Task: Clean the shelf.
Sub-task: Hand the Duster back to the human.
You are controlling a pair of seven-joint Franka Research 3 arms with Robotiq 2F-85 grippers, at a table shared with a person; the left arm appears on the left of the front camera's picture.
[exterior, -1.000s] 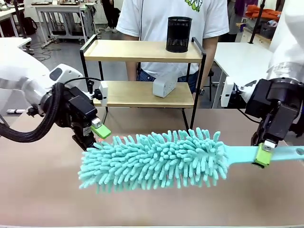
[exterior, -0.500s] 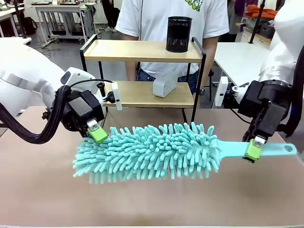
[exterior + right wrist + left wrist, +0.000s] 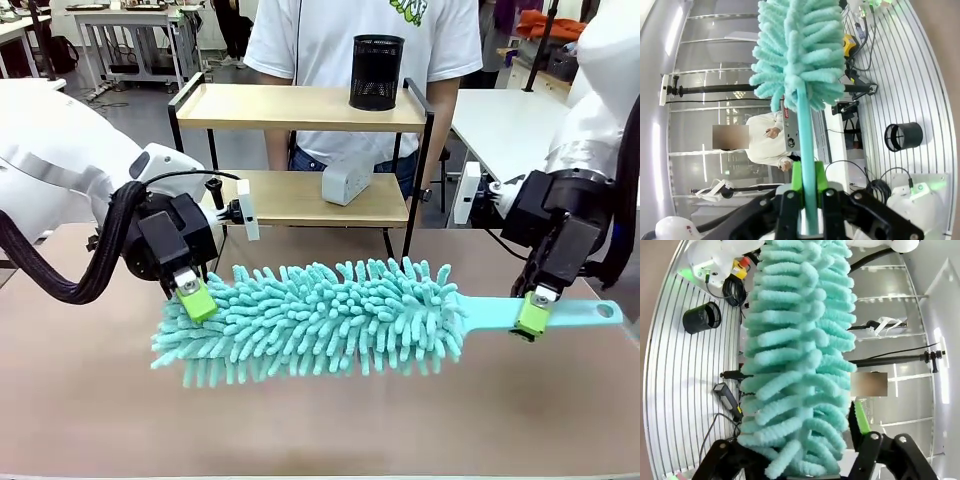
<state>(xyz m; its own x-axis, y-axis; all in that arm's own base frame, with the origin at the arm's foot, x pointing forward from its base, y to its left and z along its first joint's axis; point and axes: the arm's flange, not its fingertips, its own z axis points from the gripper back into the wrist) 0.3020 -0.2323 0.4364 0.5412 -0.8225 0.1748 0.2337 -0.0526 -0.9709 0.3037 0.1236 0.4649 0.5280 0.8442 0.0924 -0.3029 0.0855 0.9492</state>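
Left hand closed on one duster; two hands grip.

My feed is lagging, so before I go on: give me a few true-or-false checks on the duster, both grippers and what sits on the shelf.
1. The right gripper is shut on the duster's handle. True.
2. The left gripper hangs open, clear of the duster. False: it is shut on the fluffy end.
3. A black mesh cup stands on the shelf's top board. True.
4. The white box sits on the top board. False: it is on the lower board.
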